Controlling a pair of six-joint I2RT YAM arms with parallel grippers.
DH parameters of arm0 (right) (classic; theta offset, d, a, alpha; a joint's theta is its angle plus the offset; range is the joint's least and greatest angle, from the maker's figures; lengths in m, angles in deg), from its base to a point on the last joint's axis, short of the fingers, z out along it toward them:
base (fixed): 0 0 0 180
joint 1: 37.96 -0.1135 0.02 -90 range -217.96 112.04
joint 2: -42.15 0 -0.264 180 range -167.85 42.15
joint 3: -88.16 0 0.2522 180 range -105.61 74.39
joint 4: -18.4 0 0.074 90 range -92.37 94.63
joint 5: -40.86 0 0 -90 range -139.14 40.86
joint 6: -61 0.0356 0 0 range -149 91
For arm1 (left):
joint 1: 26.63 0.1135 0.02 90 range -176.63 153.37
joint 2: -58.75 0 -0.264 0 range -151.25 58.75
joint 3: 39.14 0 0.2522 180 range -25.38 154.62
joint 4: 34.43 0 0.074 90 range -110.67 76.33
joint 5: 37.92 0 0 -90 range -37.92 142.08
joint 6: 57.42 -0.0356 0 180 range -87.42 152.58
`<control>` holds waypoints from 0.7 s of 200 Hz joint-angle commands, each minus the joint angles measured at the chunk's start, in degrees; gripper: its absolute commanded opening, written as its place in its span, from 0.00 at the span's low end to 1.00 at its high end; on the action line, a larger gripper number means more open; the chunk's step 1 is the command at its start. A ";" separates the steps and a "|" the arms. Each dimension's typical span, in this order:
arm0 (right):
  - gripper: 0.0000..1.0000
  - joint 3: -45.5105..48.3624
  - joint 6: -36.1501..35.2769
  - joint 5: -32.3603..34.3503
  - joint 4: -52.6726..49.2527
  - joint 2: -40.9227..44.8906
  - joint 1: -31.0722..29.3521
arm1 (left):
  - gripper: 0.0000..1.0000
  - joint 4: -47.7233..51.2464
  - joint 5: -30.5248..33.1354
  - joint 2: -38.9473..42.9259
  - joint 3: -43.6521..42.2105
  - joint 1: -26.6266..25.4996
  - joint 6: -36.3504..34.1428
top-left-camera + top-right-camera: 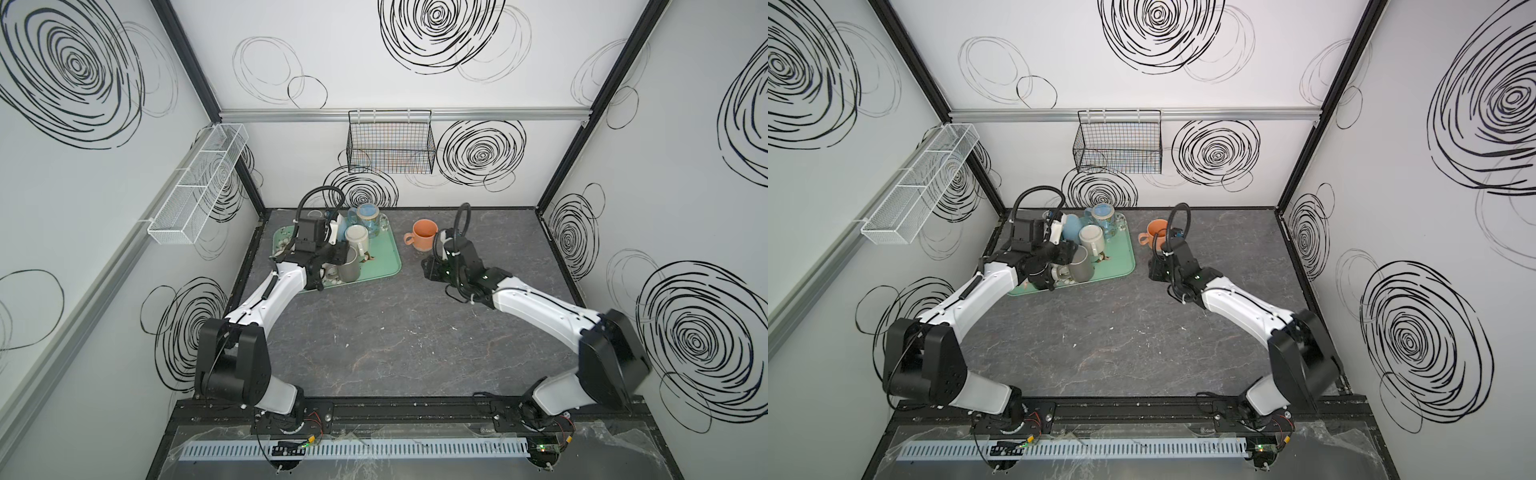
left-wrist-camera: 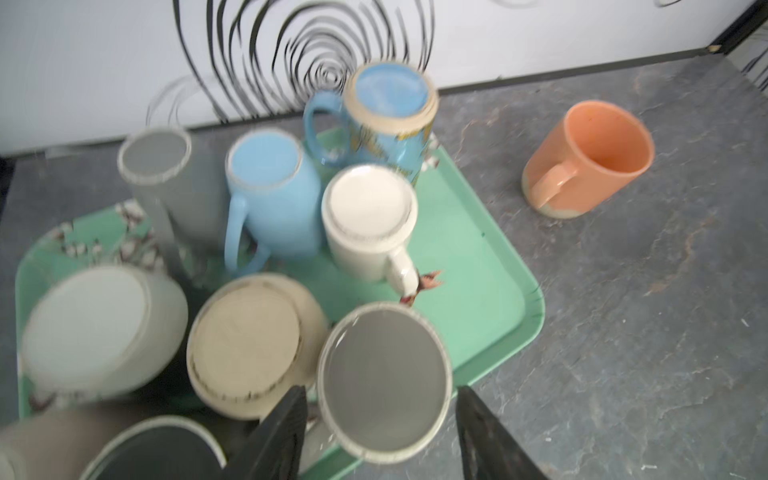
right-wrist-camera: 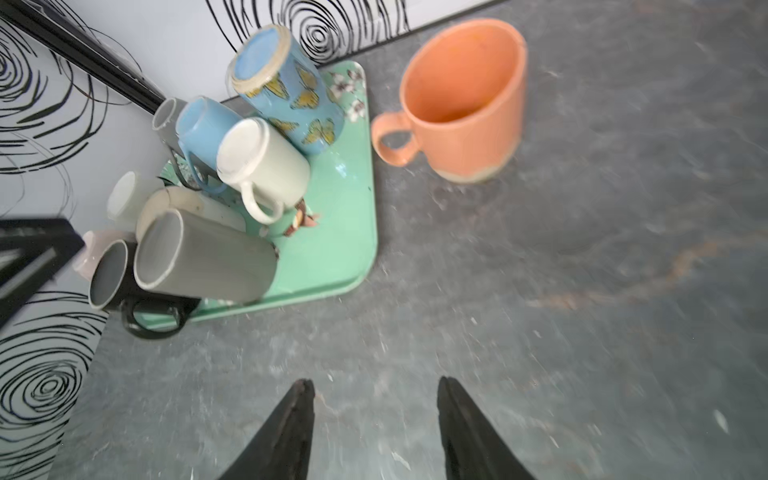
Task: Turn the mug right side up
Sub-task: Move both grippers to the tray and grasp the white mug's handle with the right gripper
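1. Looking at this, the left gripper [image 2: 382, 388] hangs over the grey mug [image 3: 208, 253], which stands upside down by the near edge of the green tray [image 2: 478, 257]. The jaws are spread either side of its base with gaps showing, so nothing's grabbed. My guess is that's the mug to flip
2. Right gripper [image 3: 375, 380] is over bare table [image 3: 582, 332] off the tray's right side, jaws apart, nothing between them
3. Orange mug [image 2: 590, 158] stands upright just off the tray's right side, toward its far corner
4. Main worry: the tray's packed. A beige mug [image 2: 249, 340] and a black mug [image 3: 112, 274] sit right next to the grey one, so a finger coming down could clip one and tip it
5. It's a round, smooth-looking wall, so an off-centre squeeze could let it twist or slip out mid-flip
6. Being so close to the tray's lip, a bump could shove it off onto the table or drag the tray along
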 commanded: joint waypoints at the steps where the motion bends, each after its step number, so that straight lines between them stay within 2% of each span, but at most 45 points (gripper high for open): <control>1: 0.51 -13.39 -4.45 0.68 -3.36 -10.84 -1.84 | 0.60 -9.44 -2.63 3.97 -3.92 1.97 8.44; 34: 0.50 -31.74 -7.57 -2.03 -5.97 -26.97 -2.96 | 0.59 -15.74 -4.48 5.59 -9.60 4.25 14.79; 74: 0.50 -47.50 -10.39 -6.68 -6.49 -41.04 -3.80 | 0.59 -18.81 -5.23 5.65 -12.37 4.01 16.55; 140: 0.57 -59.99 -16.42 -6.83 -6.83 -52.03 -5.16 | 0.58 -20.98 -5.71 3.29 -12.57 3.10 17.80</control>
